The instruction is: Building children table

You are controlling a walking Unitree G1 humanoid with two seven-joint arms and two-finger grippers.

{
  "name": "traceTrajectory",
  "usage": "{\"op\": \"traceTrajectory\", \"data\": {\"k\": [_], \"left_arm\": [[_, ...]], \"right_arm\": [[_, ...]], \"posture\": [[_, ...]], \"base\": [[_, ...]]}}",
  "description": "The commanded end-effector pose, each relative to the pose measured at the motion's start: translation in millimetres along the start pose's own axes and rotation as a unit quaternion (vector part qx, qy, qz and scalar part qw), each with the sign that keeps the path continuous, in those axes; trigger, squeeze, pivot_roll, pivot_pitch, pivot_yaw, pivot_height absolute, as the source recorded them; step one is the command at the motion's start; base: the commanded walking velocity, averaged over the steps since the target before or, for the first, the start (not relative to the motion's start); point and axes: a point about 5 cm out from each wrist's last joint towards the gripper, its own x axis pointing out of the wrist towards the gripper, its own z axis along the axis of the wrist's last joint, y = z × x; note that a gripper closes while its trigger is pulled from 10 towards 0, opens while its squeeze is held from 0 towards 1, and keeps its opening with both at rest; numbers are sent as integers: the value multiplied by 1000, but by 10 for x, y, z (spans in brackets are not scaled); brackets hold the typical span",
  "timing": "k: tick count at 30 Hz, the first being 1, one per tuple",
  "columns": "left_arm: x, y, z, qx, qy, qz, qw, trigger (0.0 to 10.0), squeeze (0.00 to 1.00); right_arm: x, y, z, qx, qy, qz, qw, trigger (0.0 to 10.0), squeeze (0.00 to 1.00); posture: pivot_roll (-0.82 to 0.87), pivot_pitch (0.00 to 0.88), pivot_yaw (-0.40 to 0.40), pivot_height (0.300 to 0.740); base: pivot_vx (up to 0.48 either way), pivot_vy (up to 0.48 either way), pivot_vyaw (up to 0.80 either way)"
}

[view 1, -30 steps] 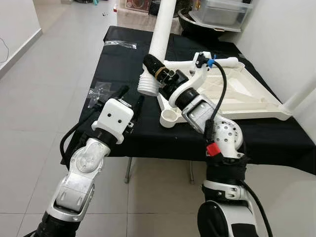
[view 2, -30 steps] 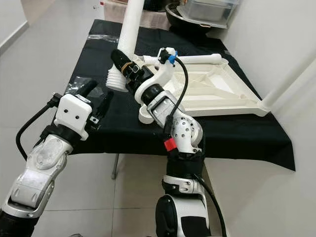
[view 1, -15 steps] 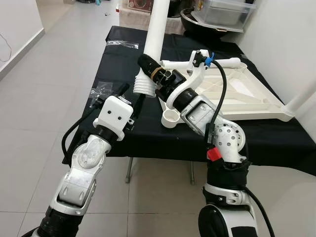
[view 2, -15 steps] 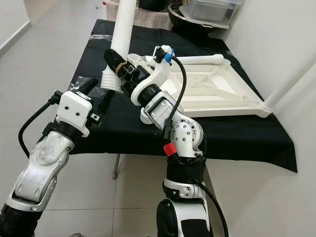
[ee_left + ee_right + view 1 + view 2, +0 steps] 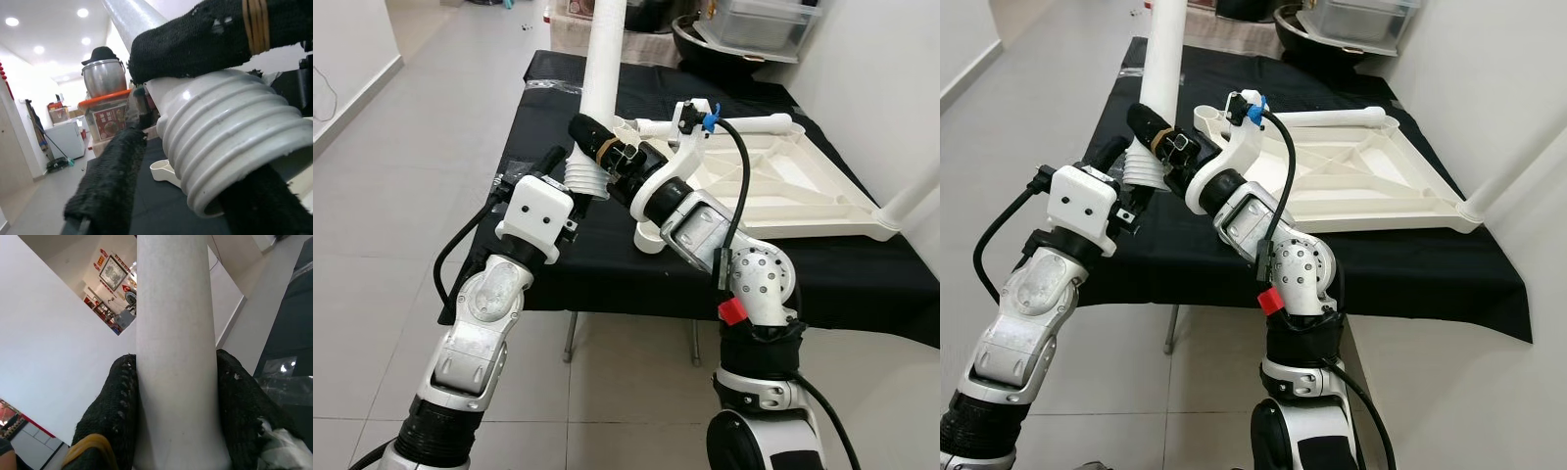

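A humanoid robot stands at a table draped in black cloth [image 5: 548, 127], mid-way through assembling a children's table. Its right gripper [image 5: 590, 137] is clamped on a white table leg [image 5: 604, 59], the two black fingers pressed to either side of the tube just above its ribbed screw end [image 5: 583, 176], holding the leg tilted over the near left part of the cloth. The left gripper [image 5: 566, 176] reaches up from below with its fingers spread, one outside the ribbed end and the other in its hollow opening, but not visibly squeezing it. The upturned white tabletop [image 5: 783, 181] lies well to the right on the cloth, one leg [image 5: 724, 124] already fitted at its near right corner and an open corner socket [image 5: 651, 238] facing the robot. The step in hand looks like a handover or regrip; doing it well likely means closing the left fingers squarely on the ribs before the right lets go, then bringing the thread straight into the socket.
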Motion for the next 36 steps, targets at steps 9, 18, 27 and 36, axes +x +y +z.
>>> {"op": "traceTrajectory", "data": {"k": [9,18,27,36], "left_arm": [[-3,15,-88,12,21,17,1000,0,0],[-60,26,-95,28,19,-12,999,0,0],[-163,32,-76,35,18,-56,998,0,0],[-308,-30,-55,52,15,-146,988,10000,0]], "right_arm": [[-206,-174,-639,212,-7,-23,977,0,0],[-201,-225,-547,185,-5,-27,982,10000,0],[-192,-254,-453,154,6,-15,988,10000,0],[-176,-290,-459,126,59,3,990,10000,0]], "posture": [[67,77,-141,740],[67,79,-140,740],[76,78,-141,740],[81,83,-144,740]], "base": [[0,0,0],[0,0,0],[0,0,0],[0,0,0]]}}
